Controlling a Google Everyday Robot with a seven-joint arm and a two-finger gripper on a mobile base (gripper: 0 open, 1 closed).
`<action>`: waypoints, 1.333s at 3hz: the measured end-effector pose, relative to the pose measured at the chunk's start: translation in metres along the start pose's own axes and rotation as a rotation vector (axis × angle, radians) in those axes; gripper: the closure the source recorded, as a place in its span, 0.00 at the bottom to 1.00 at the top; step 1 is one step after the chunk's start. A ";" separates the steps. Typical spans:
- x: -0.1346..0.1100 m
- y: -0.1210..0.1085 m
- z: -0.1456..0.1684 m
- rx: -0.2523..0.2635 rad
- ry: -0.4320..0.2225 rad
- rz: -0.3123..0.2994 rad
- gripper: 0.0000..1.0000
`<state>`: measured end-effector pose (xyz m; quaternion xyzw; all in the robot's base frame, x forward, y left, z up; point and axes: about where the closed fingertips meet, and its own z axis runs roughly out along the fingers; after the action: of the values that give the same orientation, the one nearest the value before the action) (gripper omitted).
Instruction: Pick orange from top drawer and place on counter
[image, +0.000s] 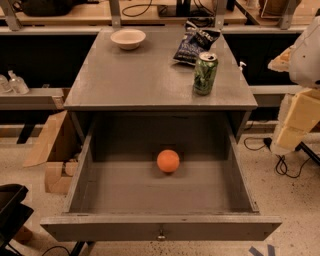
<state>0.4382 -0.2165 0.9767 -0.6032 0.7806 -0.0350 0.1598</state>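
Observation:
The orange (168, 161) is a small round fruit lying on the floor of the open top drawer (160, 230), near the middle and towards the back. The drawer is pulled fully out, with its front panel and small metal knob (161, 234) nearest the camera. The grey counter (140, 75) is the cabinet top above it. Pale segments of my arm (302, 100) show at the right edge, beside the cabinet and apart from the drawer. My gripper is in view.
On the counter stand a pale bowl (128, 38) at the back left, a dark chip bag (196, 42) at the back right and a green can (205, 73) near the right front. A black object (11, 210) sits at the lower left. Cardboard (50, 145) lies on the floor to the left.

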 end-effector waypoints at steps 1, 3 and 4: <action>0.000 0.000 0.000 0.000 0.000 0.000 0.00; -0.025 -0.005 0.098 0.031 -0.192 0.082 0.00; -0.047 -0.011 0.152 0.043 -0.296 0.106 0.00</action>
<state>0.5031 -0.1539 0.8449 -0.5563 0.7782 0.0460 0.2877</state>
